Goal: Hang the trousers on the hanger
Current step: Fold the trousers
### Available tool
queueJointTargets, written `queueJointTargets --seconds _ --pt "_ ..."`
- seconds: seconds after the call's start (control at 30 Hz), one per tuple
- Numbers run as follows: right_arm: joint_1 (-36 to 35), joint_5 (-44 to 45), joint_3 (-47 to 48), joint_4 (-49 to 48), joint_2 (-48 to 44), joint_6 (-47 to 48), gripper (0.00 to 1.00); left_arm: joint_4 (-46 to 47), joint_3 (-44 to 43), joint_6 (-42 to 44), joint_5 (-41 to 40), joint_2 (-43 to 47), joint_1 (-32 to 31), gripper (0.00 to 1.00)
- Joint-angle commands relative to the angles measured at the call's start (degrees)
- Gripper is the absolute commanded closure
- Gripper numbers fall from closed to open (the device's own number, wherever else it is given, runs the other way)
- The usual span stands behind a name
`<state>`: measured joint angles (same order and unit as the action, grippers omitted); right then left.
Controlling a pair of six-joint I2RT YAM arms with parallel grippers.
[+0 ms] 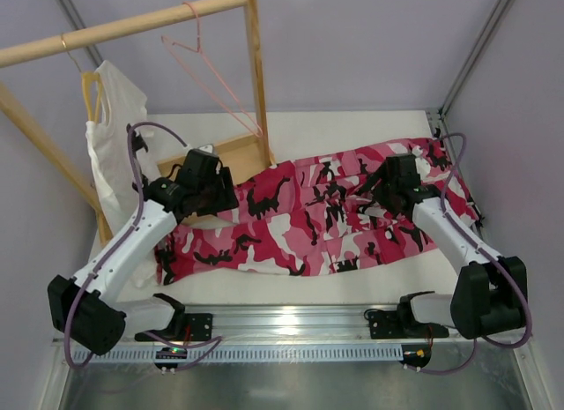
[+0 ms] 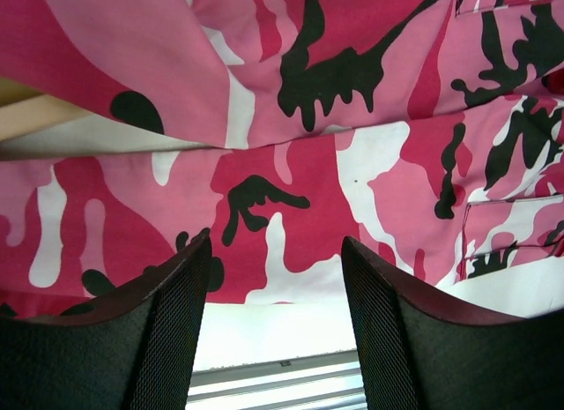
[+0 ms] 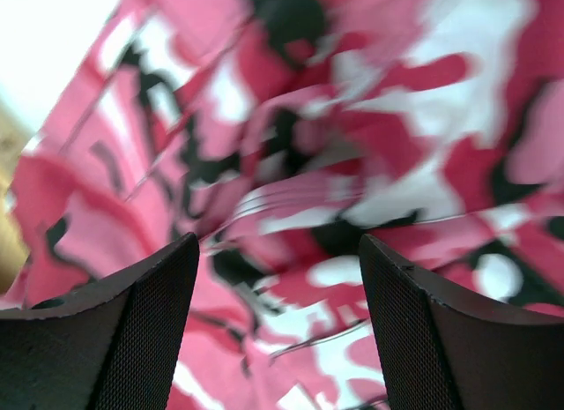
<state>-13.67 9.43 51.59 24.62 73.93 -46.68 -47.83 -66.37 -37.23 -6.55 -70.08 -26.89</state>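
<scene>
The camouflage trousers (image 1: pixel 326 216) in pink, magenta, white and black lie spread flat across the table, legs to the left, waist to the right. The thin pale-pink wire hanger (image 1: pixel 211 79) hangs by its hook from the wooden rail (image 1: pixel 123 28) at the back. My left gripper (image 1: pixel 216 194) is open and empty above the leg ends; the left wrist view shows the cloth (image 2: pixel 291 163) beyond its fingers (image 2: pixel 176 322). My right gripper (image 1: pixel 381 188) is open and empty above the waist area; the cloth (image 3: pixel 335 190) fills its blurred view.
A yellow hanger (image 1: pixel 88 88) with a white T-shirt (image 1: pixel 110 137) hangs at the rail's left. The wooden rack's post (image 1: pixel 257 75) and base (image 1: pixel 225 154) stand behind the trousers. A metal rail (image 1: pixel 291 326) runs along the table's near edge.
</scene>
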Motion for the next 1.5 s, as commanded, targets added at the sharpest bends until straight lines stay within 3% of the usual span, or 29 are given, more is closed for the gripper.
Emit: queueJointTargets --seconds 0.0,0.2,0.33,0.47,0.57,0.83,1.0,1.2,1.47 --pt "3.5 -2.4 -3.2 -1.4 -3.0 0.8 0.24 5.9 2.0 1.3 4.3 -1.0 -0.1 0.38" --pt "3.1 -1.7 -4.7 -1.4 0.4 5.2 0.27 9.1 4.1 2.0 4.5 -2.2 -0.1 0.36" --pt "-0.2 -0.8 -5.1 -0.9 3.8 7.7 0.27 7.7 2.0 3.7 2.2 -4.1 0.5 0.35" --pt "-8.1 4.4 -3.0 6.4 7.6 4.8 0.30 8.1 2.4 2.2 2.2 -3.1 3.1 0.34" --pt "-12.2 6.1 -6.8 9.5 6.1 0.8 0.29 8.5 2.6 1.5 1.2 -3.3 5.7 0.32" --pt "-12.8 4.0 -15.6 12.2 -5.3 -1.6 0.30 7.2 1.2 1.9 -1.9 -7.4 12.3 0.26" --pt "-13.5 -0.5 -10.6 10.3 -11.8 5.7 0.30 7.0 2.2 0.4 -5.2 -8.3 17.3 0.24" --pt "-13.7 -3.8 -0.6 9.0 -8.7 12.7 0.30 10.2 3.0 -3.5 -2.7 -11.9 25.7 0.25" --pt "-13.7 -8.6 -0.9 4.2 -10.7 14.3 0.30 17.1 5.7 -7.7 -0.5 -17.4 26.7 0.29"
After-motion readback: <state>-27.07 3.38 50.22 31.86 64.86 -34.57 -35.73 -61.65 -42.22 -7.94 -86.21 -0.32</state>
